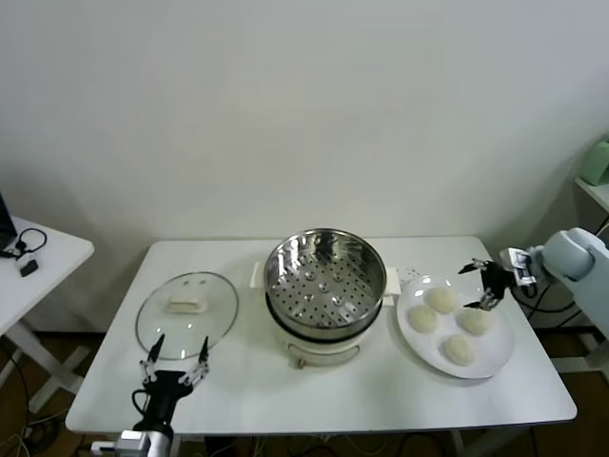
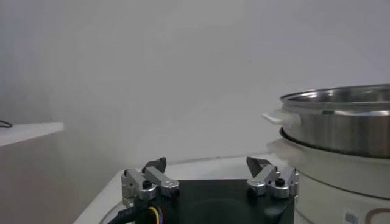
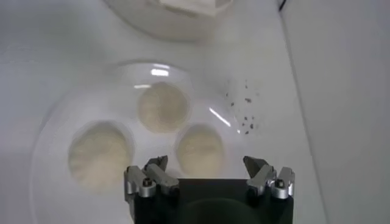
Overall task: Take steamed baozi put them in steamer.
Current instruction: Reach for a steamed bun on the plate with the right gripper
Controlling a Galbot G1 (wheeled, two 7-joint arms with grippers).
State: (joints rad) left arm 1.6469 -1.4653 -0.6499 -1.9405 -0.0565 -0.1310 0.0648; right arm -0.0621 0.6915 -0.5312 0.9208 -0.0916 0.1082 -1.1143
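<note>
Four cream-white baozi lie on a white plate [image 1: 497,348] right of the steamer: one at the back [image 1: 441,300], one on the left [image 1: 422,319], one on the right [image 1: 476,321], one at the front [image 1: 460,349]. The shiny steamer [image 1: 324,281] stands empty at the table's middle on its cream pot base. My right gripper [image 1: 481,286] is open and empty, hovering above the plate's far right part. In the right wrist view it [image 3: 206,164] hangs over one baozi [image 3: 200,149], with two more [image 3: 162,107] [image 3: 100,155] beyond. My left gripper [image 1: 176,360] is open and idle at the front left.
A round glass lid [image 1: 186,314] with a cream handle lies left of the steamer, just beyond the left gripper [image 2: 207,163]. The steamer's side [image 2: 341,122] shows in the left wrist view. A small side table [image 1: 38,257] stands at far left.
</note>
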